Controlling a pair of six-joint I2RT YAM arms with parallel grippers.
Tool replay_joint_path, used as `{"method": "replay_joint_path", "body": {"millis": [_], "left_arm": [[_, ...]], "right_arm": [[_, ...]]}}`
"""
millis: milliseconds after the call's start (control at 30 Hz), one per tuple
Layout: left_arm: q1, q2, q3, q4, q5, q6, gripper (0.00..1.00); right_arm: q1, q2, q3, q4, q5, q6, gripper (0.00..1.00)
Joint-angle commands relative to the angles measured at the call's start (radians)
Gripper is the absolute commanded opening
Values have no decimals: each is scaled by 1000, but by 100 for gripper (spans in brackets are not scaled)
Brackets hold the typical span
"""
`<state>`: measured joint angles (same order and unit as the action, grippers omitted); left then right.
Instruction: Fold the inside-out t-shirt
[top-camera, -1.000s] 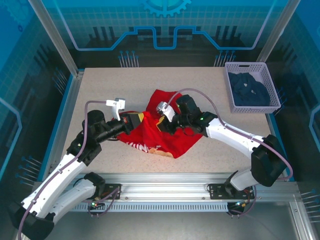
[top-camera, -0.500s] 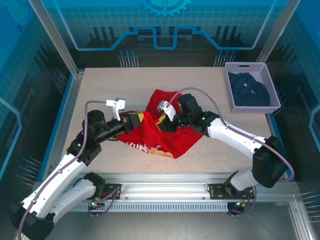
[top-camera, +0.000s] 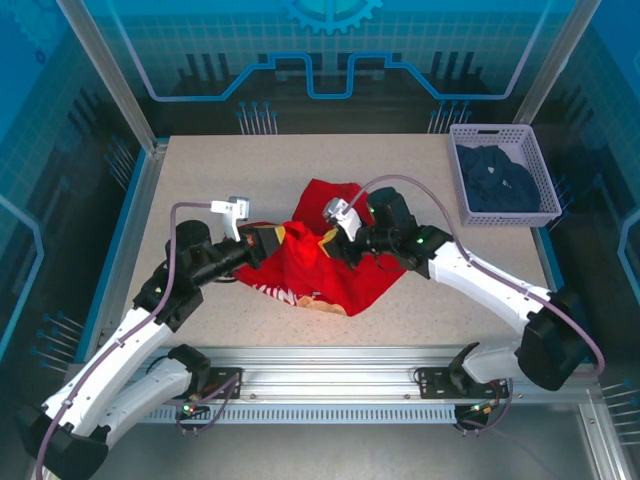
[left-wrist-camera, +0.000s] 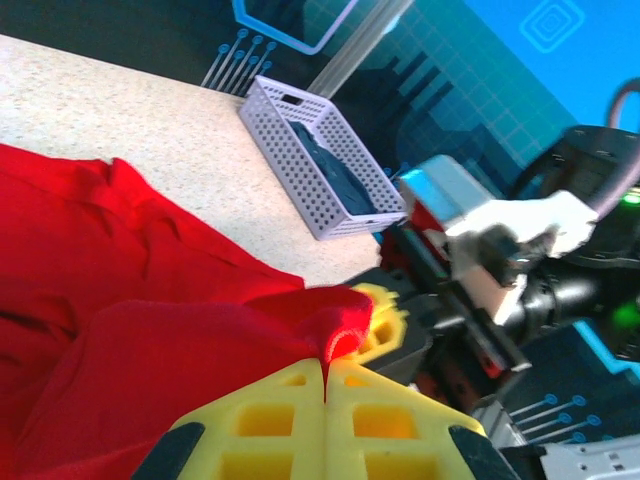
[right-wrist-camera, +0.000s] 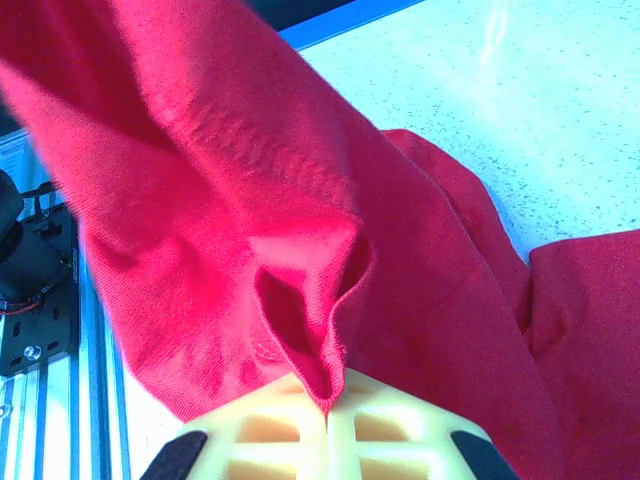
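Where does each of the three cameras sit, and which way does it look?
Top external: above and behind the bases, looking down at the table; left gripper and right gripper hold the t-shirt.
Left wrist: on the left arm, facing the white basket; its yellow fingers shut on cloth.
Right wrist: on the right arm, facing the table; its yellow fingers shut on a fold.
Shared: all see the t-shirt.

T-shirt (top-camera: 300, 265) print half under folds
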<state>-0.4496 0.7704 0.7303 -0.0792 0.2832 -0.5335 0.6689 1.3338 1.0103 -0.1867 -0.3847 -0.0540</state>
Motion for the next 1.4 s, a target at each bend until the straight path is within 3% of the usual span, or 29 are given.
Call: {"method": "replay_joint_path", "body": {"millis": [0,200,500,767,967,1167,1367], "left_arm": [[3,-17,21,-52,-87,36,0],[4,-21,37,-145,-234,37,0],[3,-19,24,-119,-175,43,0],[3,-9,21,-184,-257,55,0],[2,99,30,-270,-202,49,0],[3,96,-30,-283,-348,16,0],[3,76,-40,-198,-308,-15,0]], "right_arm": [[-14,-61,-37,-40,34,-6,1],[-29,-151,-83,-74,84,-12,1],[-29,-174,-103,-45,86,3,3],[-32,-226,-111,-39,171,1,0],[-15,-311,-200,-5,107,-33,0],[4,-354,-273,-9,151,-32,0],[10,-319,-235,-28,183,-36,0]]}}
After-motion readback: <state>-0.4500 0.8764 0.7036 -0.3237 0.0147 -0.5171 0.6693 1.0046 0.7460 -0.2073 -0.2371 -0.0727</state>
